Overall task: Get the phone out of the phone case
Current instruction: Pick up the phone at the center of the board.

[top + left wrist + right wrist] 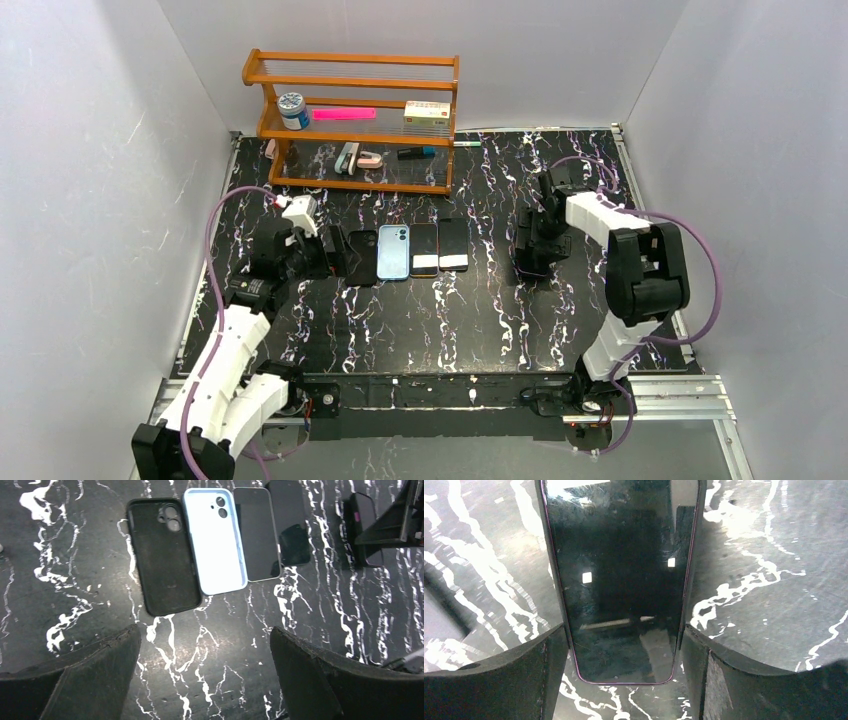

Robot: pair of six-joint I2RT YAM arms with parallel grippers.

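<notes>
My right gripper (528, 252) (624, 636) is shut on a phone (619, 575) with a dark screen and a thin purple rim inside a dark case. It holds it by the long sides, roughly flat over the table right of centre. The held phone also shows in the left wrist view (367, 525). My left gripper (335, 255) (205, 645) is open and empty, just left of a row on the table: an empty black case (361, 257) (162, 555), an empty light blue case (394, 252) (215, 542) and two bare phones (425, 250) (453, 245).
An orange wooden shelf (350, 120) with small items stands at the back, behind the row. White walls close in the black marbled table (430, 330) on the left, right and back.
</notes>
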